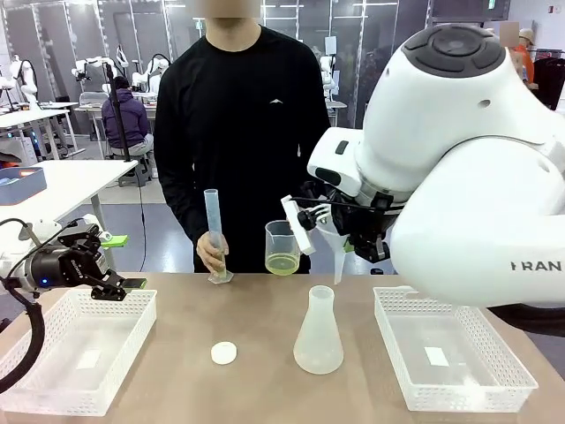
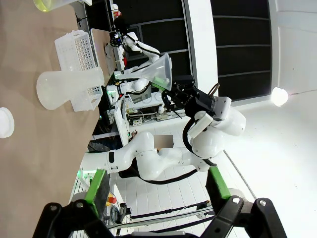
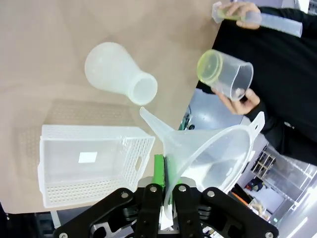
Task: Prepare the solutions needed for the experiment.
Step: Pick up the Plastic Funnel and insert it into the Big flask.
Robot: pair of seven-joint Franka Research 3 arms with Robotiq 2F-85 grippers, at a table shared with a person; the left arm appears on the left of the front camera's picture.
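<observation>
The solution is a shallow pale yellow-green layer in a clear beaker that the person holds up at the table's far edge. Their other hand steadies an upright graduated cylinder on the table. My right gripper is shut on the rim of a translucent funnel, held in the air above and behind the frosted conical flask. In the right wrist view the beaker lies beyond the funnel. My left gripper hovers open over the left basket, its fingers holding nothing.
A white basket stands at the front left and another basket at the front right. A small white round cap lies on the table between the left basket and the flask.
</observation>
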